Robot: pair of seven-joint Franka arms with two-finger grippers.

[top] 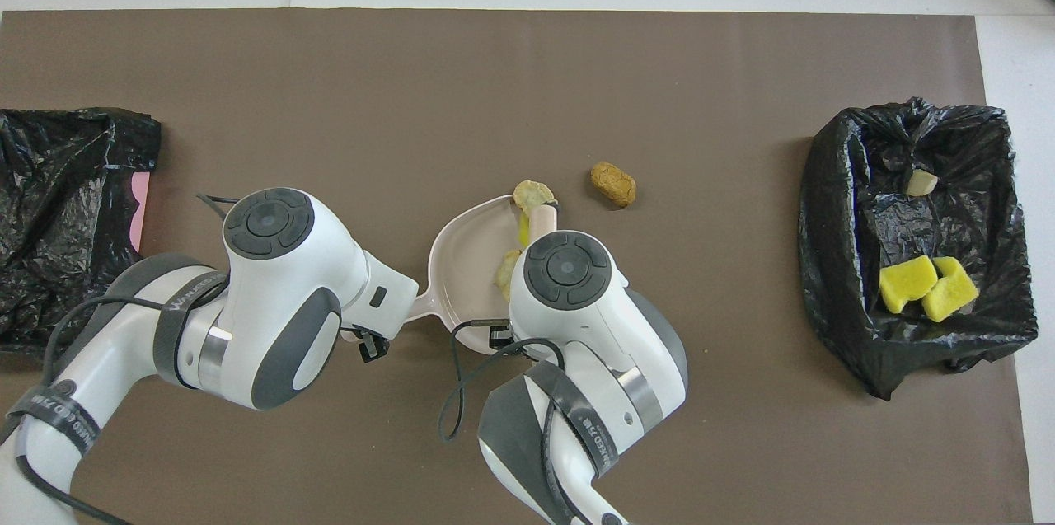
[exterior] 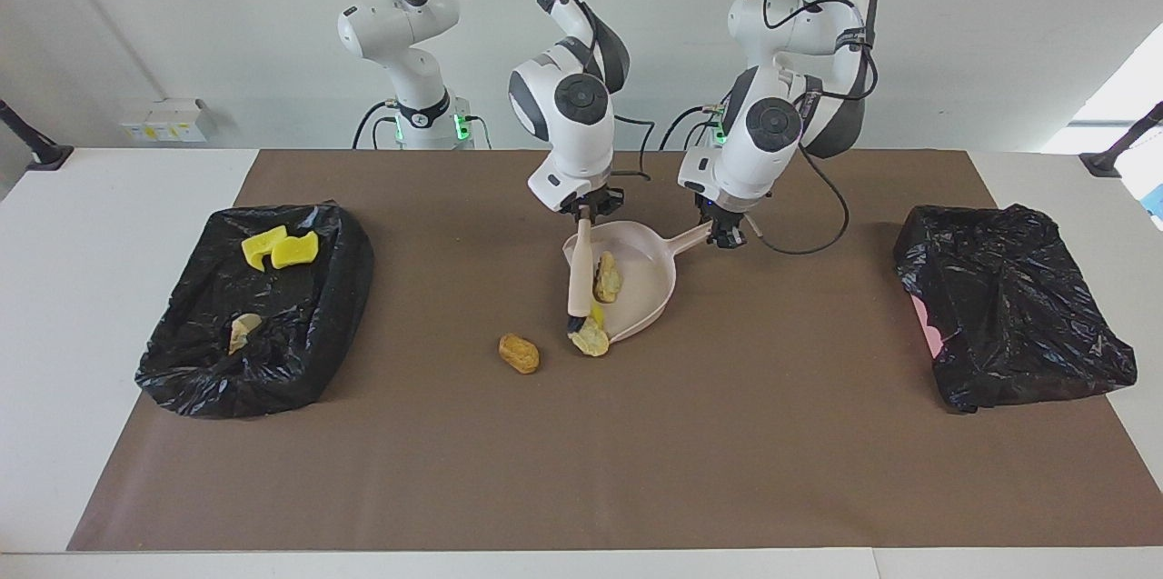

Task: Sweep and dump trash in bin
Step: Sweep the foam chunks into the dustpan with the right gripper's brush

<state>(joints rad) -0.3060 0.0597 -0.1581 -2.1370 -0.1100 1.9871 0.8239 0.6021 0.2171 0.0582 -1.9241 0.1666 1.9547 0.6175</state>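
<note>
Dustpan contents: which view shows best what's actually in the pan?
Facing view: the dustpan lies open to it, with a pale scrap inside and another at its lip. In the overhead view the right arm covers most of the pan.

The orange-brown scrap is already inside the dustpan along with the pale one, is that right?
No. The orange-brown scrap lies on the mat outside the dustpan, toward the right arm's end, as the facing view shows. The pale one is inside.

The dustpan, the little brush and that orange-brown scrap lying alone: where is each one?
dustpan [exterior: 647, 279], facing view, bare floor of the pan.
brush [exterior: 578, 274], facing view, middle of its pale handle.
orange-brown scrap [top: 613, 185], overhead view, centre of the scrap, on the brown mat.
</note>
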